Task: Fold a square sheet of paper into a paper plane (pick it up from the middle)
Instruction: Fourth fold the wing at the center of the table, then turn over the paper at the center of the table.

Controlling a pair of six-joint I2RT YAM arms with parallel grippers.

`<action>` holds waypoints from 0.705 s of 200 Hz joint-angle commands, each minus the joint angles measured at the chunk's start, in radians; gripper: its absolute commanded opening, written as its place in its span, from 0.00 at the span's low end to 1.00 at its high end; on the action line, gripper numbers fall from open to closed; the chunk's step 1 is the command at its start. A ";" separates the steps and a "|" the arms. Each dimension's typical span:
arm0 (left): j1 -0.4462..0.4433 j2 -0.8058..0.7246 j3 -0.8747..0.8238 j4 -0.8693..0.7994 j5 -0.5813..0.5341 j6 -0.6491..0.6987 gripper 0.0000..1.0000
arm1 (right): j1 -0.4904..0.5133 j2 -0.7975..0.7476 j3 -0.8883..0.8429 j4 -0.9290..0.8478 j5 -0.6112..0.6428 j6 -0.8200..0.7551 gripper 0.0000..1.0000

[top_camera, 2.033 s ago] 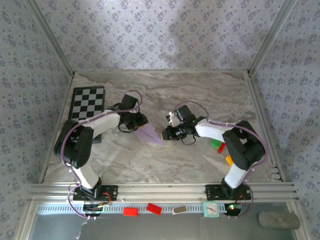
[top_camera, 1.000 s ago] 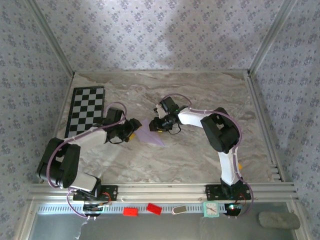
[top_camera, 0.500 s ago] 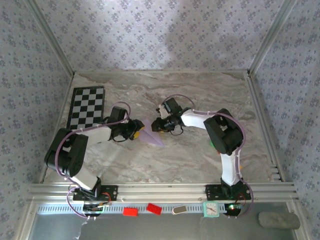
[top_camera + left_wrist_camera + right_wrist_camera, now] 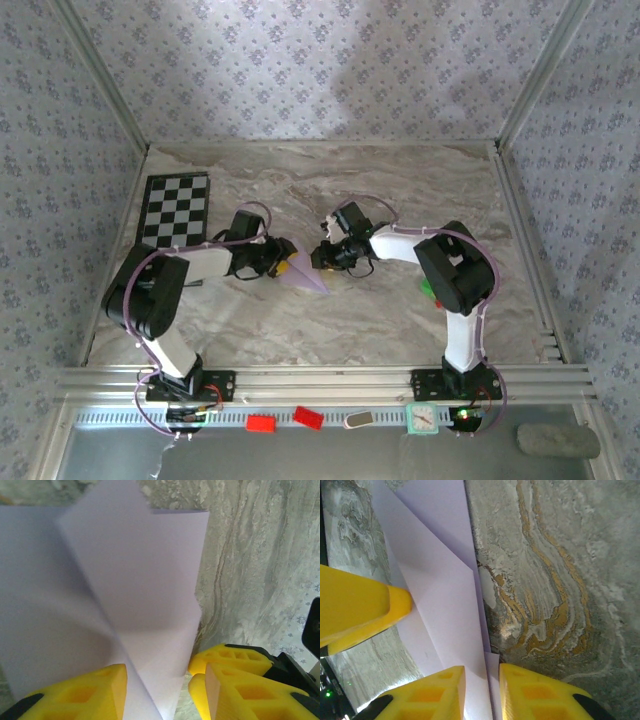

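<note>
The pale lilac sheet of paper (image 4: 303, 272) lies on the marble table, folded to a narrow pointed shape with its tip toward the near right. My left gripper (image 4: 281, 263) is at its left edge and my right gripper (image 4: 322, 256) at its right edge, facing each other. In the left wrist view a raised fold of the paper (image 4: 135, 605) stands between the yellow fingers (image 4: 80, 692) of the left gripper (image 4: 160, 680), with table showing beside the right finger. In the right wrist view the right gripper (image 4: 482, 672) straddles the paper's long crease (image 4: 445, 595) with a narrow gap.
A checkered board (image 4: 175, 210) lies at the far left. Green and red blocks (image 4: 430, 290) sit by the right arm's elbow. Red blocks (image 4: 262, 423) and a small clock (image 4: 422, 418) rest on the front rail. Patterned walls close three sides.
The left gripper is still at the paper's left edge. The right gripper has shifted slightly. Both pairs of jaws have widened a little around the paper.
</note>
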 commanded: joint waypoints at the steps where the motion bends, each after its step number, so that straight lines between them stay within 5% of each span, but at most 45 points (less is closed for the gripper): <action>1: -0.008 0.031 0.035 0.035 0.047 0.003 0.44 | 0.000 0.002 -0.009 -0.002 0.002 0.009 0.24; 56: -0.016 0.047 0.044 0.055 0.079 0.032 0.40 | -0.004 0.017 -0.010 -0.010 0.002 0.017 0.19; 141: -0.029 -0.100 -0.054 -0.032 -0.064 -0.010 0.42 | -0.012 0.021 -0.007 -0.021 0.010 0.014 0.17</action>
